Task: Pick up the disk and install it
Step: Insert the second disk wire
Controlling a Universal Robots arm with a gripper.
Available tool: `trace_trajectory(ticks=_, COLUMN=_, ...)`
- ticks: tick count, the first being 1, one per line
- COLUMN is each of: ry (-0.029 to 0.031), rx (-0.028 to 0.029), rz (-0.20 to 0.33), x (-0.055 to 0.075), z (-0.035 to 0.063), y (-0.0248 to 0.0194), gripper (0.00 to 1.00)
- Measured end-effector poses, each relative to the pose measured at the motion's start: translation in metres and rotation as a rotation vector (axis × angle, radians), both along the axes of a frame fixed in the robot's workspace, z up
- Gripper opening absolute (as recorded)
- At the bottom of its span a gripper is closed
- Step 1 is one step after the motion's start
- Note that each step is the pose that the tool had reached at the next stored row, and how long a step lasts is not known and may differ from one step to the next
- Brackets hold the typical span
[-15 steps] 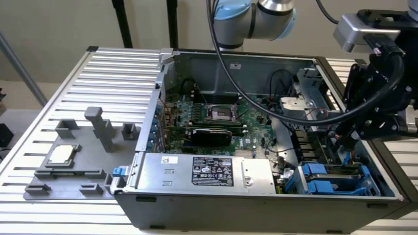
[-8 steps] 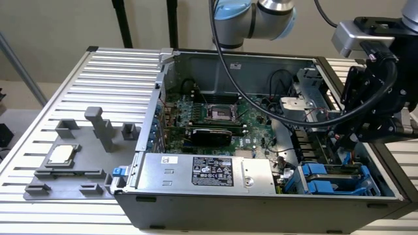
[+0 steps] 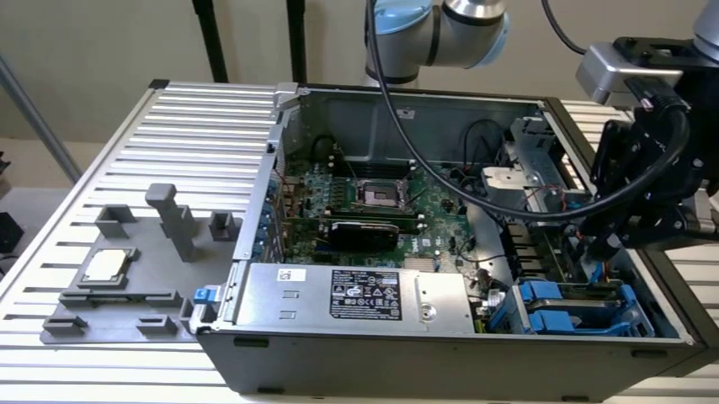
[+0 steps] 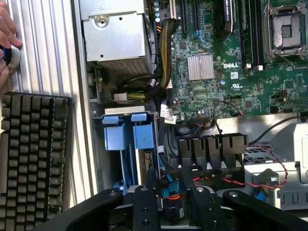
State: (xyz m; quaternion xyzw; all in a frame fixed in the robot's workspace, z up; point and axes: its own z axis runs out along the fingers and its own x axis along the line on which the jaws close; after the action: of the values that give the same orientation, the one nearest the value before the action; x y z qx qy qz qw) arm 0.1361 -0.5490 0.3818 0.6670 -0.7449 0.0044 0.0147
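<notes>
My tool [image 3: 601, 240] hangs over the open computer case [image 3: 450, 353], at its edge on the exterior view's right, just above the drive bays. In the wrist view my two black fingers [image 4: 145, 207] stand a little apart with nothing clamped between them; blue and orange connectors and dark cables lie just beyond the tips. The disk [image 3: 573, 305] sits inside the case, in the bay at the near corner on the exterior view's right, its bright blue rails [image 4: 129, 132] showing beside the silver power supply box [image 3: 359, 293]. The green motherboard [image 3: 371, 202] with its empty processor socket [image 4: 287, 30] fills the case floor. On the slatted table [image 3: 191, 126], well apart from my tool, a grey fixture [image 3: 124, 282] carries a small square processor chip [image 3: 104, 265]. A keyboard [image 4: 31, 154] lies near the case, and a person's hand [image 4: 7, 33] rests on the table beside it.
</notes>
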Motion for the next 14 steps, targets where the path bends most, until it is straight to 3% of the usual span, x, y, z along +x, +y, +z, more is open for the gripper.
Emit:
trace_trajectory(ticks=3, ry=0.0009, rx=-0.0064, rz=0.000, x=0.0011, z=-0.0023, y=0.0008, gripper=0.33)
trace_trajectory(ticks=5, ry=0.0017, rx=-0.0113, rz=0.000, x=0.0015, z=-0.0033, y=0.0012, gripper=0.24)
trace_trajectory(ticks=7, ry=0.0024, rx=-0.0143, rz=0.000, x=0.0018, z=-0.0041, y=0.0014, gripper=0.24)
trace_trajectory(ticks=9, ry=0.0026, rx=-0.0161, rz=0.000, x=0.0019, z=-0.0047, y=0.0014, gripper=0.24)
trace_trajectory(ticks=11, ry=0.0026, rx=-0.0166, rz=0.000, x=0.0019, z=-0.0049, y=0.0014, gripper=0.16)
trace_trajectory(ticks=14, ry=0.0027, rx=-0.0162, rz=0.000, x=0.0019, z=-0.0060, y=0.0013, gripper=0.16)
